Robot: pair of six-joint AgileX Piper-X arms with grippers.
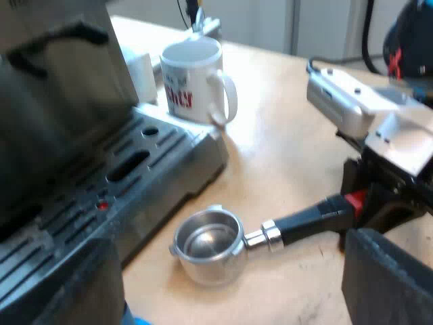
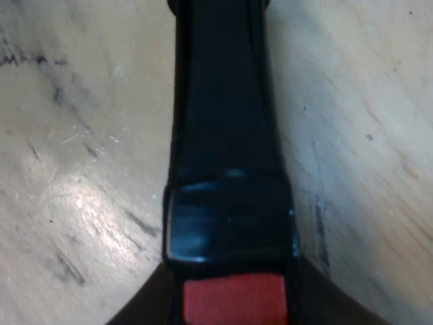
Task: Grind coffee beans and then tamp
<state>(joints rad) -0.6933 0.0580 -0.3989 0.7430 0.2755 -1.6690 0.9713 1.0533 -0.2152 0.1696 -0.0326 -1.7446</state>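
Note:
The metal holder [image 1: 208, 244] lies on the wooden table beside the espresso machine's drip tray [image 1: 135, 172], its basket empty and facing up. Its dark handle [image 1: 311, 220] runs away from the machine to the red end [image 1: 355, 200]. My right gripper [image 1: 369, 203] sits at that red end with a black finger on each side. In the right wrist view the handle [image 2: 226, 135] lies lengthwise under the camera, and my right gripper [image 2: 233, 301] presses the red end [image 2: 233, 298] from both sides. My left gripper [image 1: 233, 284] hangs open over the holder, its fingers [image 1: 385, 277] wide apart.
A white mug [image 1: 193, 78] with red and blue print stands on the table at the far corner of the drip tray. The espresso machine's body [image 1: 54, 88] rises over the tray. Bare wooden table [image 1: 291, 135] lies between the mug and the right arm.

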